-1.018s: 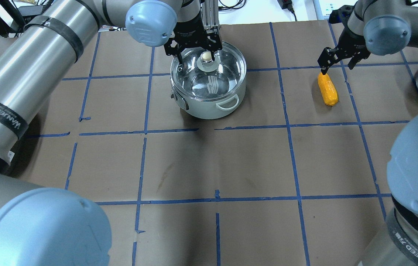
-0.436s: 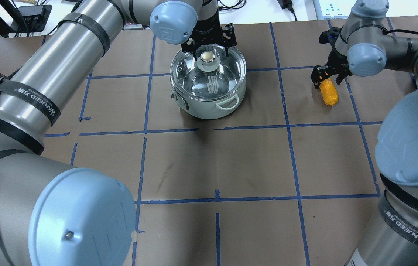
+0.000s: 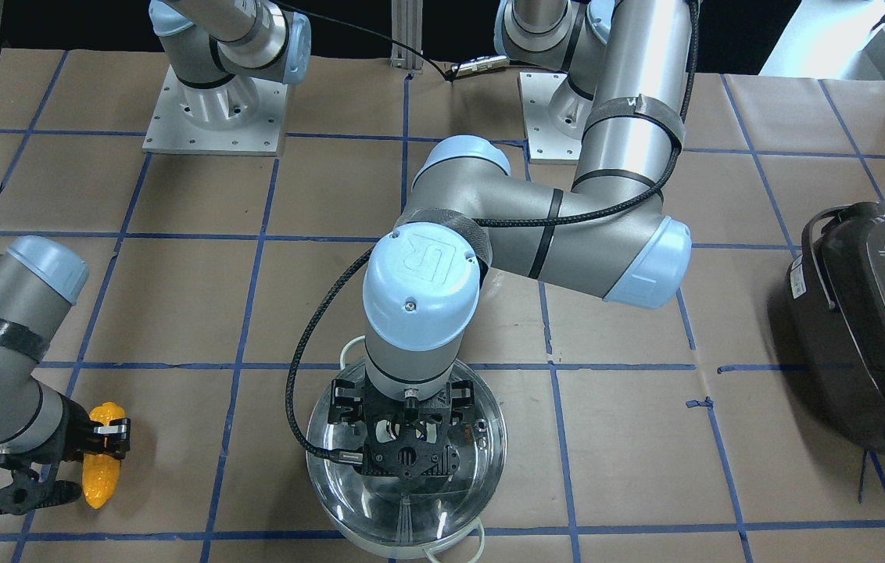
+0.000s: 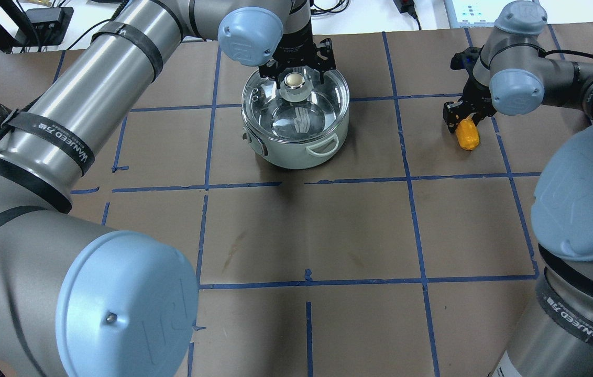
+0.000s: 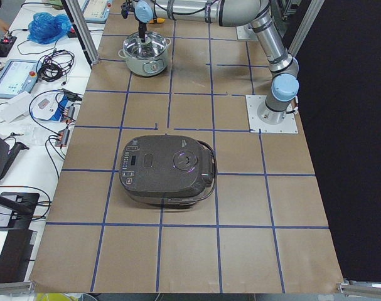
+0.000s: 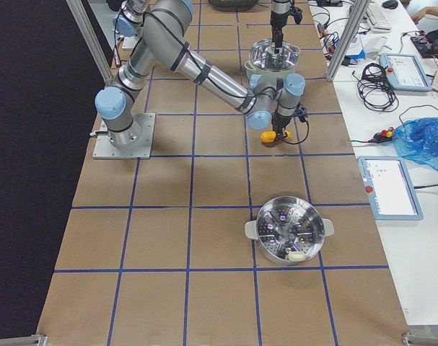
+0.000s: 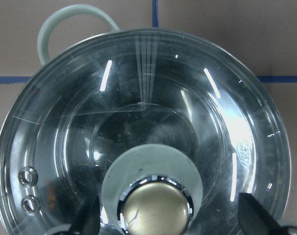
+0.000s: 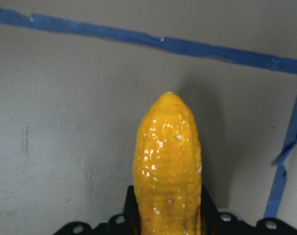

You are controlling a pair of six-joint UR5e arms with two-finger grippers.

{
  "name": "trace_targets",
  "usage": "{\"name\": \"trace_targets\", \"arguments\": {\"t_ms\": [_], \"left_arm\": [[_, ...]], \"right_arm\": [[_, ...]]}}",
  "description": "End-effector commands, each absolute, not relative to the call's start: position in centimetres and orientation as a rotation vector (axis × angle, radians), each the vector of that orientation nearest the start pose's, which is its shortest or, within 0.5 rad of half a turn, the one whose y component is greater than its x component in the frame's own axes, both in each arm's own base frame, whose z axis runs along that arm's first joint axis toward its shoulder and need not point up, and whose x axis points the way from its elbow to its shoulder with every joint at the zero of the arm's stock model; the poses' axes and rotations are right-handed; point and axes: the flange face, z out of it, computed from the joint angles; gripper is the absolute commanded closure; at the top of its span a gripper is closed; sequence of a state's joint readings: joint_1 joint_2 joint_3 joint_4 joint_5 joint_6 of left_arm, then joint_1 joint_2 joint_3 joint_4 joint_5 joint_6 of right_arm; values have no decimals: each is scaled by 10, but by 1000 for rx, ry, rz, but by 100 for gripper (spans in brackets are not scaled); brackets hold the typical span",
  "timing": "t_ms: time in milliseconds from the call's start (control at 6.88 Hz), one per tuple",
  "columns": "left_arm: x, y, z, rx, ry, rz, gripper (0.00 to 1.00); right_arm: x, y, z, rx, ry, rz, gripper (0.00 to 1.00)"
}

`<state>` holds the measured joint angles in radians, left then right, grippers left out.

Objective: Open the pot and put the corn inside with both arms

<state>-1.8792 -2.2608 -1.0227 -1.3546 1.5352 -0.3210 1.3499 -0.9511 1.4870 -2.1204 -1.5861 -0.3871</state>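
The steel pot (image 4: 302,152) stands at the far middle of the table with its glass lid (image 7: 187,98) on. My left gripper (image 4: 296,70) is open, one finger on each side of the lid's knob (image 7: 155,208), not touching it. The yellow-orange corn (image 4: 468,137) lies on the table at the far right. My right gripper (image 4: 463,116) is down over its far end, and the fingers sit tight against its sides in the right wrist view, where the corn (image 8: 170,156) points away. The front view shows the corn (image 3: 101,477) and pot lid (image 3: 481,469).
A dark grey rice cooker (image 3: 872,328) stands at the table's left end. A second steel pot with a steamer insert (image 6: 285,236) stands at the right end. Blue tape lines grid the brown table cover (image 4: 307,235).
My left gripper moved right and lowered to straddle the lid's knob. My right gripper came down from above the corn's far tip and closed around the corn.
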Motion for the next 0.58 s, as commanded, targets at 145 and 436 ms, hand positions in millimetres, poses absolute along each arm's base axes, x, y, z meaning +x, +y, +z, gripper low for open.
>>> {"name": "trace_targets", "arguments": {"t_ms": [145, 436], "left_arm": [[-360, -688, 347, -23, 3187, -104, 98], [-355, -683, 373, -30, 3193, -142, 99]], "right_arm": [[1, -672, 336, -158, 3156, -72, 95], [77, -667, 399, -94, 3153, -141, 93]]}}
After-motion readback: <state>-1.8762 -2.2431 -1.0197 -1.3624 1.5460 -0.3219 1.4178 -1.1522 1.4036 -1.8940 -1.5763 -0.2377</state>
